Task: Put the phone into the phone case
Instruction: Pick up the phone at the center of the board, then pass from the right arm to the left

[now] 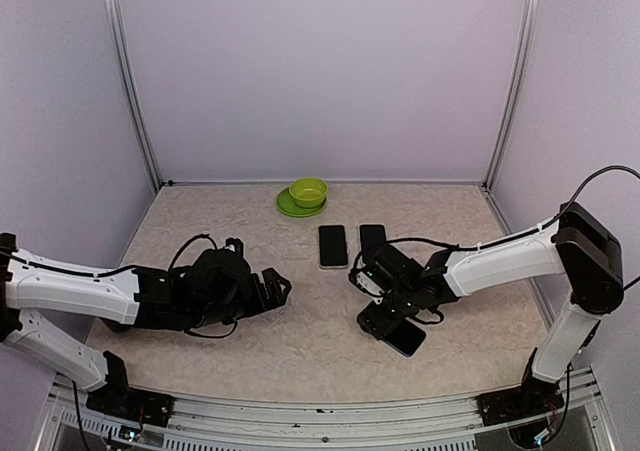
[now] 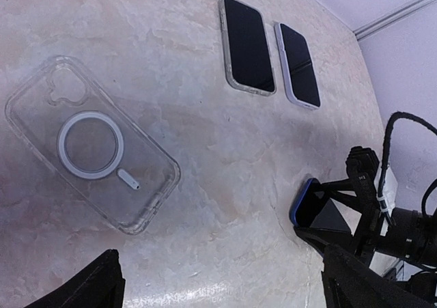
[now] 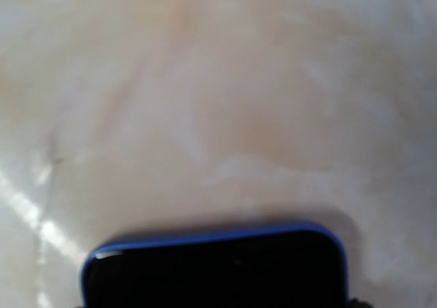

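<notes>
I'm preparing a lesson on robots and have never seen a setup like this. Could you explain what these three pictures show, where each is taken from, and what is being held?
Two robot arms stand at a table's near edge. The overhead picture shows both; the other two come from cameras on their wrists. The left gripper is open, hovering over a clear phone case lying flat. The right gripper is at a blue-edged phone and appears to grip it, though its fingers are hard to see. Two more phones lie side by side farther back, beyond them a green bowl on a green plate.
</notes>
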Action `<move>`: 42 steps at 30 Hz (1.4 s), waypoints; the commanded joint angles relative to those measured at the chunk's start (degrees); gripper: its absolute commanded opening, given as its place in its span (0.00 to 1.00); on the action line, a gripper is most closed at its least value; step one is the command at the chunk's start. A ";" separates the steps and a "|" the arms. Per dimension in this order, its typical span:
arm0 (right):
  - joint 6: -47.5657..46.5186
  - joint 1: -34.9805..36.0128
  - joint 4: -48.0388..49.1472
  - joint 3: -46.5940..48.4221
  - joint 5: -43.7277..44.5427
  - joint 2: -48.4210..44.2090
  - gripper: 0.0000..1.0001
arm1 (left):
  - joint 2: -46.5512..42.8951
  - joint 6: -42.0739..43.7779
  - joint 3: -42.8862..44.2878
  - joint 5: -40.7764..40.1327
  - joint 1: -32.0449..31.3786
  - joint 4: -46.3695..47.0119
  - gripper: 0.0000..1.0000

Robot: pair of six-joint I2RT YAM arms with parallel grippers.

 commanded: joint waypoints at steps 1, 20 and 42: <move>-0.75 2.70 -0.03 1.99 3.64 -0.27 0.71 | 2.51 1.28 1.45 3.75 -0.23 2.25 0.97; -2.36 12.97 7.82 2.80 9.37 -4.32 0.72 | 11.82 3.51 3.45 15.62 -0.28 10.85 0.52; -4.98 17.40 12.43 2.53 10.02 -6.15 0.73 | 18.54 5.90 5.87 25.08 -0.87 17.41 0.49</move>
